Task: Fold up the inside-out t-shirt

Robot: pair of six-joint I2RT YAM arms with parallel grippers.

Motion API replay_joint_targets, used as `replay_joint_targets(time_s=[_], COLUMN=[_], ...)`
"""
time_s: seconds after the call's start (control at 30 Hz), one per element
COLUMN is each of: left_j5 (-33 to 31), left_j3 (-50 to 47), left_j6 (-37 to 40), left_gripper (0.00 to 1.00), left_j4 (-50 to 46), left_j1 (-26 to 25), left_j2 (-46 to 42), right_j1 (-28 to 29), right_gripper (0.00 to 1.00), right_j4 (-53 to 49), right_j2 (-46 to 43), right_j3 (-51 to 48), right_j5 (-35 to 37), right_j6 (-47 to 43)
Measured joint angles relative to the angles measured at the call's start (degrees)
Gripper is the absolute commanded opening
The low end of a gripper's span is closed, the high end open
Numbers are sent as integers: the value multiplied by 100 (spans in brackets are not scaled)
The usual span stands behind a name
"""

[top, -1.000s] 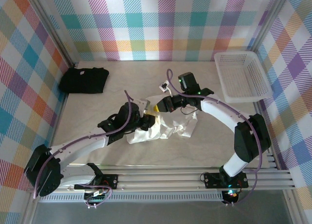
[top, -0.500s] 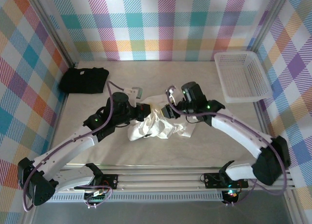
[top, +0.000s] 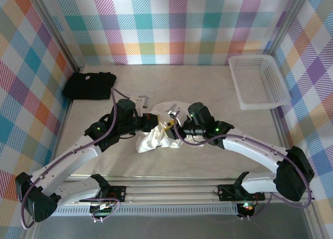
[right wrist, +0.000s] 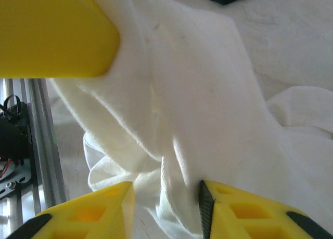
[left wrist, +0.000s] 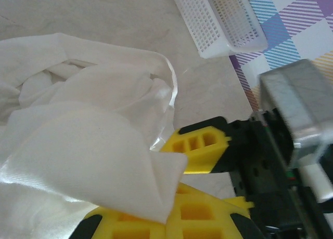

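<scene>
Jaws: left gripper pressed together, pinching the inside-out t-shirt | right gripper spread, cloth between its fingers | t-shirt bunched on table between the 2 grippers

Enclosure walls: pastel plaid panels on three sides, metal corner posts. Tabletop: pale beige, faintly marbled. Near edge: aluminium rails. Far right corner: white plastic basket. Lighting even, shadows soft

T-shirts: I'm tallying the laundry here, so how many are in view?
2. The white t-shirt lies crumpled in the middle; the black t-shirt sits folded at the far left. The crumpled one could hide something beneath it.
</scene>
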Motion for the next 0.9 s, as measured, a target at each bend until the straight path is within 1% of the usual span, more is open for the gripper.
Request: replay_joint_targets(time_s=[0.07,0.13,0.23,0.3,0.4,0.57,0.77,0.9], left_j5=[-2,-26,-140,-162,-63,632,968,1093], left_j3=[0,0,0,0,-2,-35,-44,-44], left_j6=[-2,-11,-20,-42,-146,-356,-407,-407], left_gripper=[0,0,0,0,0,0,0,0], left_j4=[0,-9,-55,-109,-120,-74,118,181], left_j1=[0,2,52,177,511,1078,1283,1283], left_j2=[-4,-13,-79,-160,-302,-356,-356,-356], right_j1=[15,20,17,17,17,35,33,46], right_gripper=[13,5,4,4,5,10,26,33], right_j4=[74,74,48,22,-4,177,2,-9], right_j2=[142,181,87,-144,-619,-1093,-1110,-1121], right_j3=[2,2,-35,-184,-468,-780,-896,-898], right_j5=[26,162,437,570,695,748,522,264], right_j6=[55,76,66,63,63,66,-118,-313])
